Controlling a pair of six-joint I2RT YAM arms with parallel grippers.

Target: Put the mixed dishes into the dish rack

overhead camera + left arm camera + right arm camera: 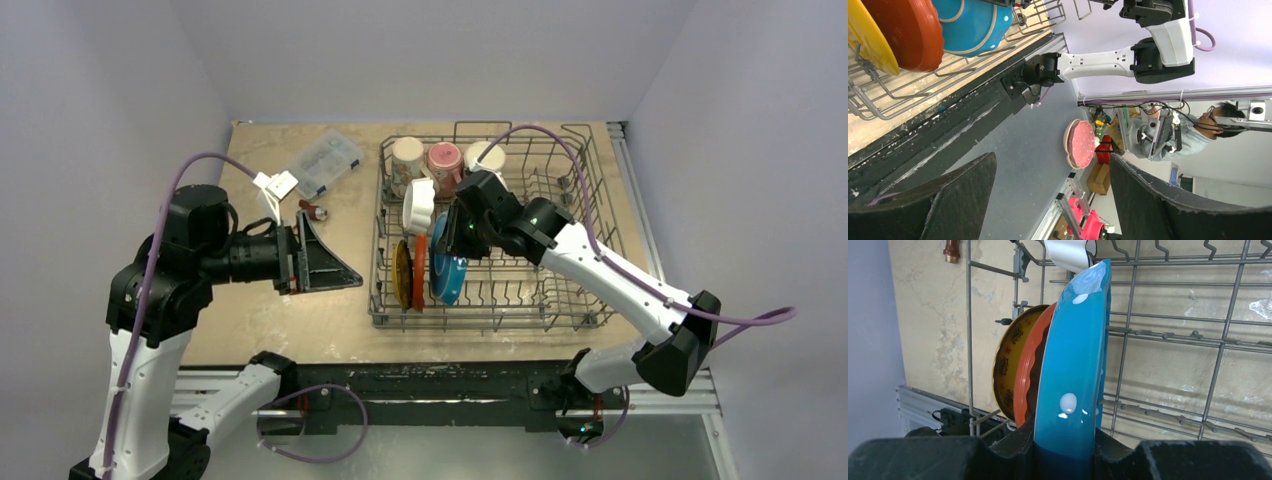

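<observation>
The grey wire dish rack [560, 215] holds two cream mugs [407, 155] [487, 157] and a pink mug [445, 160] at its back left. A white scalloped bowl [418, 205] stands in front of them. The yellow-patterned plate [402, 273], the orange plate [420, 272] and the white-dotted blue plate [448, 278] stand on edge side by side. My right gripper [460, 238] is shut on the blue plate's rim [1073, 365], with the orange plate [1028, 370] and the yellow plate [1005, 365] just beside it. My left gripper [330, 265] is open and empty left of the rack; its fingers [948, 200] stand wide apart.
A clear plastic compartment box [322, 162] lies at the back left of the table. A small red-brown tool [315, 212] lies near the rack's left side and also shows in the right wrist view [951, 250]. The rack's right half shows only bare tines.
</observation>
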